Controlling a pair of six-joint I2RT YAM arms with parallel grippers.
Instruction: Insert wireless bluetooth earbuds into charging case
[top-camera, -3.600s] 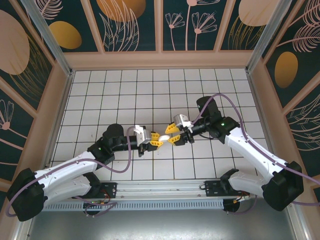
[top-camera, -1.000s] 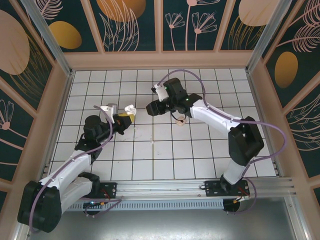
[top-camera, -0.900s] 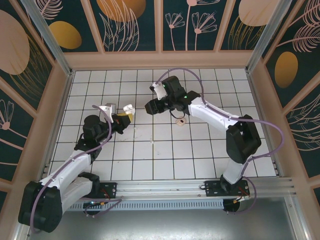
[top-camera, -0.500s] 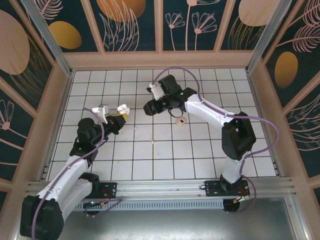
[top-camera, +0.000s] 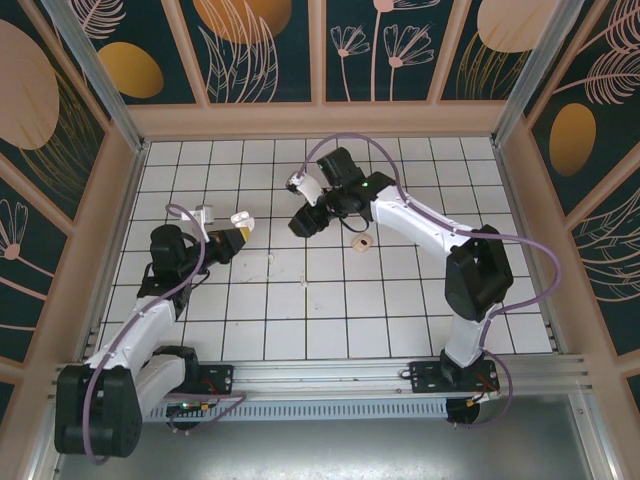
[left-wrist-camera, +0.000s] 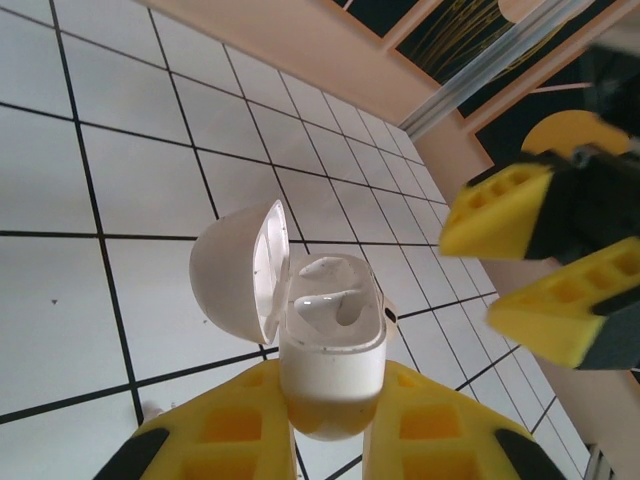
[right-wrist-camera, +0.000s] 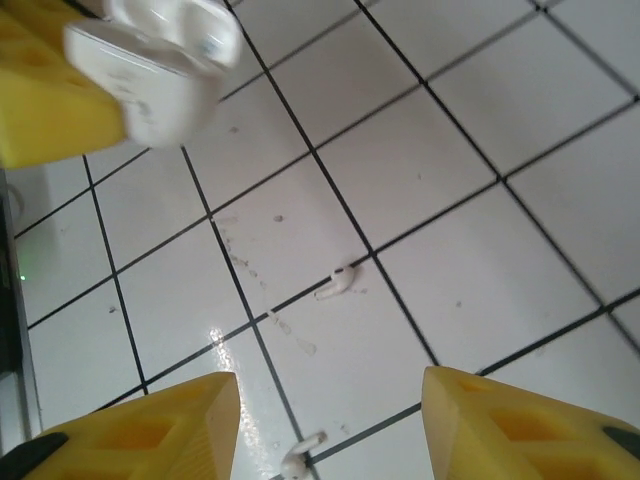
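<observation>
Plainly, one earbud (right-wrist-camera: 338, 283) lies on the tiled table (right-wrist-camera: 450, 150) at the centre of the right wrist view. Its stem slants toward the lower left, just ahead of the right gripper (right-wrist-camera: 330, 430), whose jaws stand apart and hold nothing. A second earbud (right-wrist-camera: 301, 458) sits at the bottom edge. At upper left, the left gripper (left-wrist-camera: 325, 410) clamps the open charging case (right-wrist-camera: 150, 65), so the right arm is nearer.

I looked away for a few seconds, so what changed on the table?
Both arms parted from the middle: the left gripper swung left, shut on the open charging case; the right gripper reached farther back, jaws open above two loose earbuds. The round disc on the table stayed put.
</observation>
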